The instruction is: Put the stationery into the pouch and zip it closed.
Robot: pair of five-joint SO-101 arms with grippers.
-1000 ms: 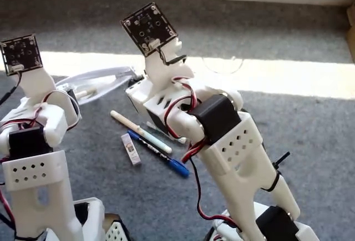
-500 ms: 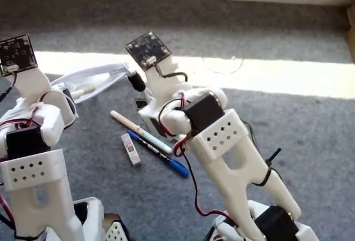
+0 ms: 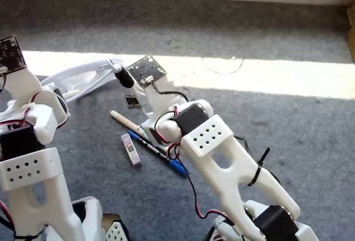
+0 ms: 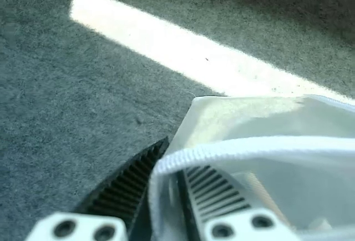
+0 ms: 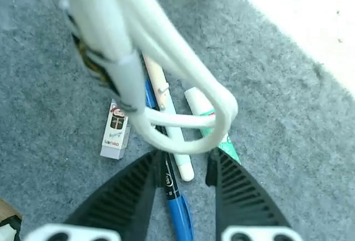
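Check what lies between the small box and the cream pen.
The blue pen lies between the small box and the cream pen, clearest in the right wrist view.

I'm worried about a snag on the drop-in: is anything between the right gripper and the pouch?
Yes, the pouch's own strap. The white loop in front of the right gripper has its black end right at the edge of the pouch, which the left gripper holds by its rim.
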